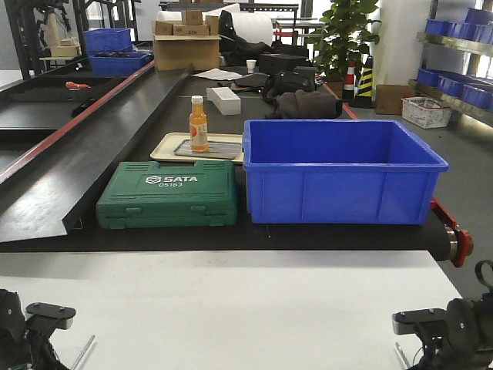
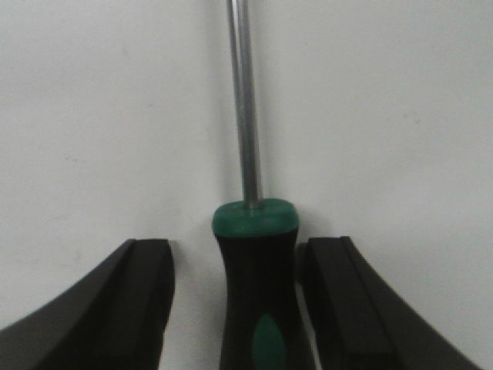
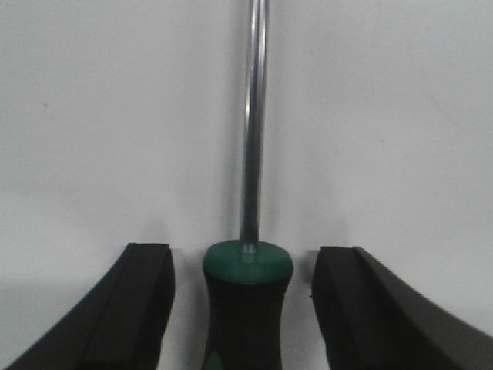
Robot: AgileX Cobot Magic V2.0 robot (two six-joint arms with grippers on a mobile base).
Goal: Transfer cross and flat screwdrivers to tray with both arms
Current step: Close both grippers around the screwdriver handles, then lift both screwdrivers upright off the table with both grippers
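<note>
In the left wrist view one screwdriver (image 2: 258, 293), with a black handle, green collar and silver shaft, lies on the white table between the jaws of my left gripper (image 2: 240, 247). The jaws are open, with a gap on the left side and the right finger close to the handle. In the right wrist view the other screwdriver (image 3: 246, 308) lies between the open jaws of my right gripper (image 3: 245, 252), with gaps on both sides. In the front view both grippers sit low at the table's near corners, left (image 1: 31, 327) and right (image 1: 435, 327). The grey metal tray lies on the beige tray, beside the orange bottle.
Beyond the white table (image 1: 231, 301) is a black conveyor surface. It holds a green SATA tool case (image 1: 167, 204), a deep blue bin (image 1: 339, 173), and a beige tray (image 1: 166, 150) with an orange bottle (image 1: 199, 123) on it.
</note>
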